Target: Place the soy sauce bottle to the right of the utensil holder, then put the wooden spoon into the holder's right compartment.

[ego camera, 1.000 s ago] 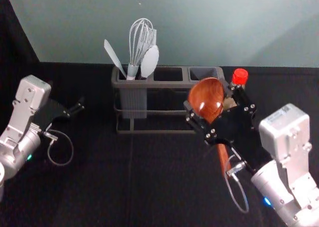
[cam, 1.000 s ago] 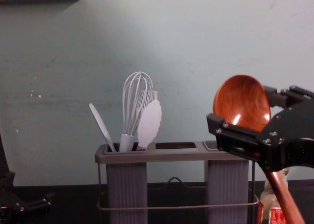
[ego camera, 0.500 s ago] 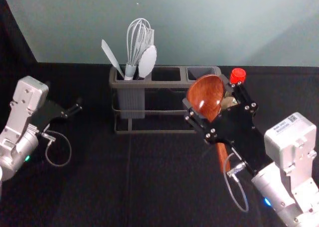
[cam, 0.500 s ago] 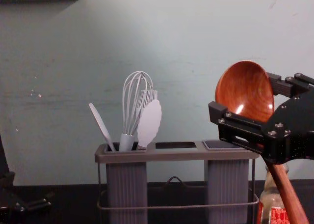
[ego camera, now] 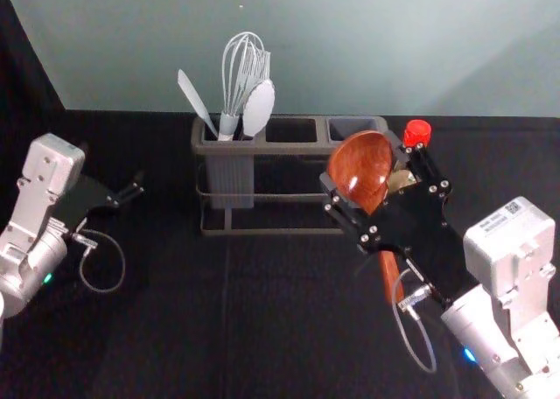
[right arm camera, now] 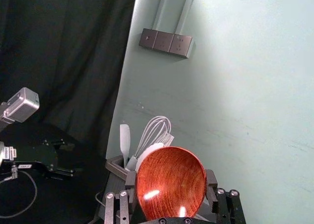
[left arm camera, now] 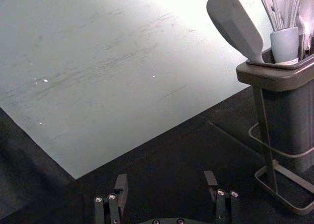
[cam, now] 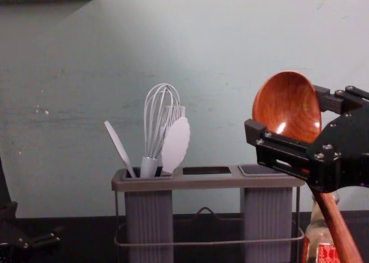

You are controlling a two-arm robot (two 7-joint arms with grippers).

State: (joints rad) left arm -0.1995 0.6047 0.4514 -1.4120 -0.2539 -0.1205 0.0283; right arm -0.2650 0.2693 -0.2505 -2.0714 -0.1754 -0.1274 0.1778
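A red label is borne by the soy sauce bottle, but its characters are too small to be read. A printed code sticker is seen on the right arm; its text cannot be made out either. Compared with one second ago, the wooden spoon has been raised slightly by the right gripper, in front of the holder's right end. The spoon is clamped between its fingers, bowl up, handle slanted down. In the holder's left compartment, a whisk, a flat spatula and a scalloped utensil are held. The right compartment is formed by a ribbed cup. The bottle is stood upright just beside the utensil holder, on its right. The left gripper is parked to the holder's left, fingers spread apart.
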